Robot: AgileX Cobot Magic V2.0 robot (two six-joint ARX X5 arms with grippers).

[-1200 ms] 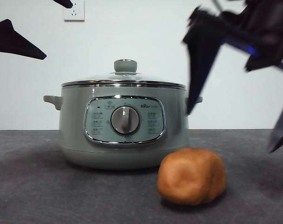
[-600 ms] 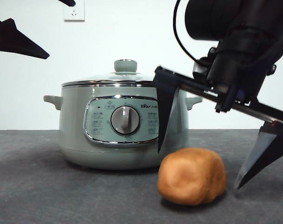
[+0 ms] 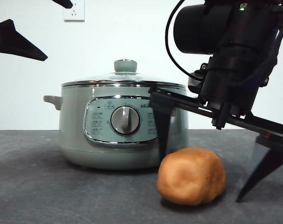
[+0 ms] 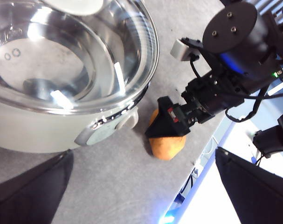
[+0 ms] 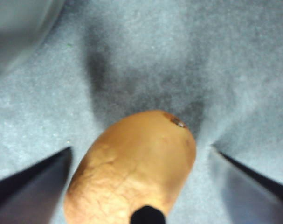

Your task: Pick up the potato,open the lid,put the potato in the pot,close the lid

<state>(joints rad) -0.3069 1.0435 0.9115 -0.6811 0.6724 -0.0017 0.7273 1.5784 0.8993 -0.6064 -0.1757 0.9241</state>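
Note:
The orange-brown potato (image 3: 191,176) lies on the grey table in front of the pot, toward its right side. My right gripper (image 3: 200,179) is open and low, one jaw on each side of the potato, not touching it; the right wrist view shows the potato (image 5: 132,163) between the jaws. The sage-green pot (image 3: 118,126) stands behind with the glass lid (image 3: 125,77) on it. My left gripper (image 3: 56,31) is open and empty, high above the pot's left side; its wrist view looks down on the lid (image 4: 76,51), the potato (image 4: 165,142) and the right arm (image 4: 225,79).
The grey table (image 3: 48,186) runs to a white wall with a socket (image 3: 74,10). The table's near edge (image 4: 197,163) is close beside the potato in the left wrist view.
My right gripper has come down from the upper right and now straddles the potato with its jaws open. The left gripper, pot, lid and potato have not moved.

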